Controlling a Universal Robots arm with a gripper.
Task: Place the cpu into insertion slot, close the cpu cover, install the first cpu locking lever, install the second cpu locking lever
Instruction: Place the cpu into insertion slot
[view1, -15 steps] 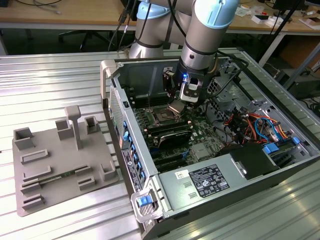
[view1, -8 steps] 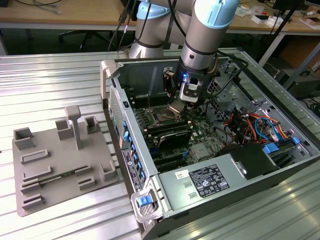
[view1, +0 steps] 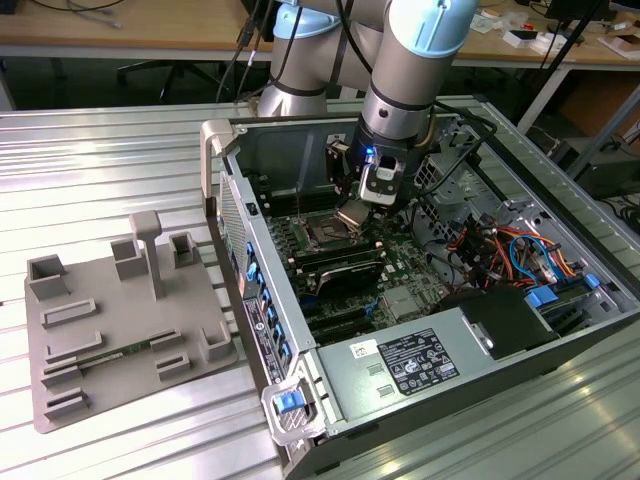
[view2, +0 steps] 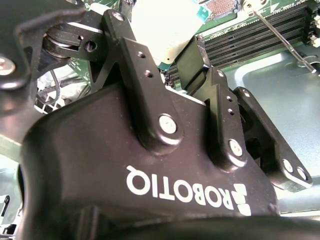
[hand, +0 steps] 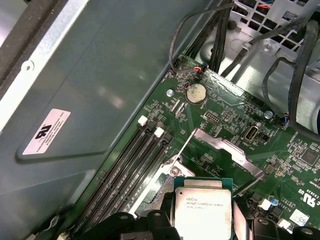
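Jaws grip the cpu (hand: 202, 212) by opposite edges, metal top up, tilted, near the insertion slot (view1: 325, 237).

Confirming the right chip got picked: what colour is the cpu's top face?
The cpu top is silver-grey, rim green; best in the first wrist view.

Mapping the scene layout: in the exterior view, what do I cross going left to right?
From the left: grey fixture tray → case side wall → cpu held by the gripper → orange and blue cables.
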